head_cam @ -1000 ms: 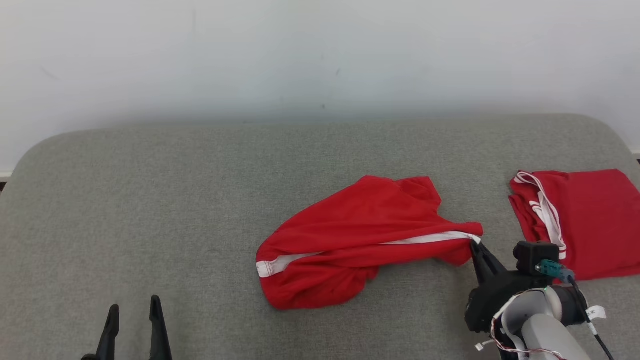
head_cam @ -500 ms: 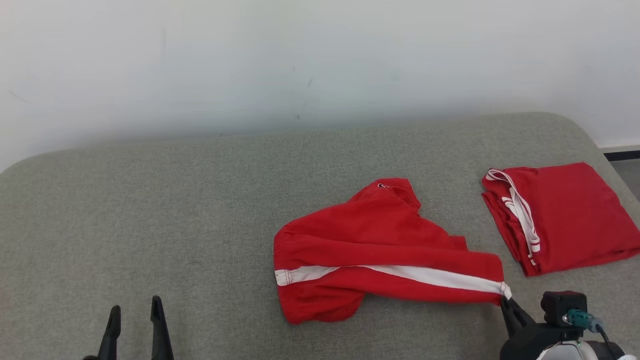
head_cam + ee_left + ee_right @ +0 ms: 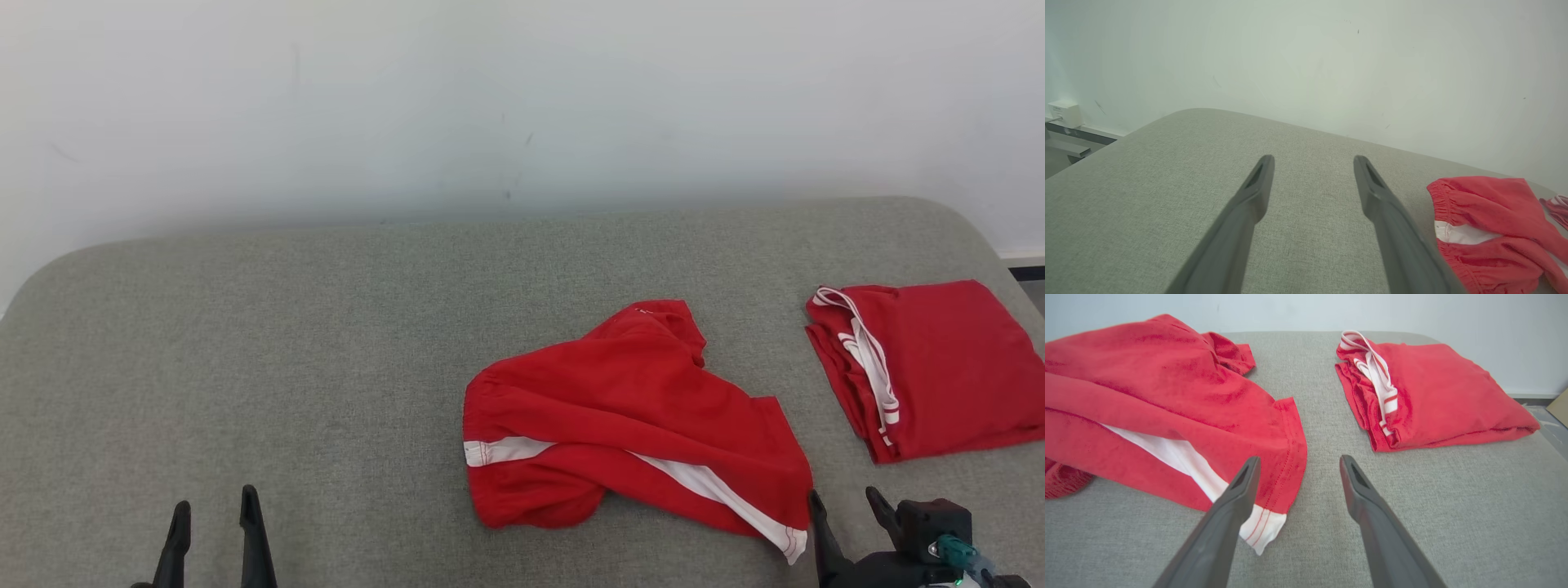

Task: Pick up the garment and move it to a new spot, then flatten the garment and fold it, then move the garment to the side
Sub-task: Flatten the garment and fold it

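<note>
A crumpled red garment [image 3: 629, 416] lies on the gray fabric tabletop [image 3: 326, 327], right of center in the head view, with a white stripe [image 3: 710, 486] running toward its lower right corner. That corner ends just beside the right hand [image 3: 842, 495], which sits at the lower right of the frame. The hand is released, its 2 fingers spread and nothing between them.

In the right wrist view the right hand [image 3: 1298, 459] points across the cloth. Its left finger overlaps the white hem of the garment [image 3: 1167, 396], and whether they touch cannot be told. A second red garment, folded [image 3: 1429, 396], lies in the upper right of that view, apart from the crumpled one with bare tabletop between them. In the head view this folded garment [image 3: 931, 367] rests near the right edge.

The left hand [image 3: 213, 500] is at the lower left of the head view, well apart from the garment. The left wrist view shows the left hand [image 3: 1312, 161] released and empty over bare fabric, with the garment [image 3: 1478, 212] at the lower right. A pale wall [image 3: 490, 98] stands behind the tabletop.
</note>
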`<state>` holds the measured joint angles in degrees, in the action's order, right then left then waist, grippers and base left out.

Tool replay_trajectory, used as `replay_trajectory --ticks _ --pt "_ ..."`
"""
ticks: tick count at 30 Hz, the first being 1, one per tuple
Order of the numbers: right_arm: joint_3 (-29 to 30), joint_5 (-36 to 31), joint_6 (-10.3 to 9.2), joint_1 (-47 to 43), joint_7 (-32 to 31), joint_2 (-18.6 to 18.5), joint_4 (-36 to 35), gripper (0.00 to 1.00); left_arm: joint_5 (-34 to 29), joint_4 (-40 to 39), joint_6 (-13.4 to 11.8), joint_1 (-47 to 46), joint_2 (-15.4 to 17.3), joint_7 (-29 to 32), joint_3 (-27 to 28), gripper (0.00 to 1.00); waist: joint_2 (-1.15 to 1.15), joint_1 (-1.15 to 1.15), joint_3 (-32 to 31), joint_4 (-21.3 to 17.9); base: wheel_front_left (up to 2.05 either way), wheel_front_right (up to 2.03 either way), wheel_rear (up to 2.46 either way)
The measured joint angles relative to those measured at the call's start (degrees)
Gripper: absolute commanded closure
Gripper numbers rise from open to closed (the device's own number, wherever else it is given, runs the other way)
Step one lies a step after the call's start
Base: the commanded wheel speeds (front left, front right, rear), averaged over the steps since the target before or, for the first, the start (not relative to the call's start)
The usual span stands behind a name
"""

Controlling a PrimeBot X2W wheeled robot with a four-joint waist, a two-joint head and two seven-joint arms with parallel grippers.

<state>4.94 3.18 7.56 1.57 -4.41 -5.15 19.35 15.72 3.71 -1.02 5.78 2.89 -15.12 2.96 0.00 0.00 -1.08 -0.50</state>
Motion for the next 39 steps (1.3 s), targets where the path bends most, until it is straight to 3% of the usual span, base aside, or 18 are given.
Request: replay_trajectory --ticks 16,39 --pt "-2.8 -0.7 0.00 3.2 11.8 1.3 -4.0 0.00 -1.0 3.2 -0.1 -1.7 0.0 0.0 -1.1 0.00 0.00 0.00 -2.8 -1.1 0.00 0.00 0.00" --pt "-11.0 5.0 0.00 3.8 13.1 0.2 -0.1 0.00 -1.5 10.3 0.9 -2.3 0.0 0.0 -1.3 0.00 0.00 0.00 -6.7 -2.8 0.00 0.00 0.00"
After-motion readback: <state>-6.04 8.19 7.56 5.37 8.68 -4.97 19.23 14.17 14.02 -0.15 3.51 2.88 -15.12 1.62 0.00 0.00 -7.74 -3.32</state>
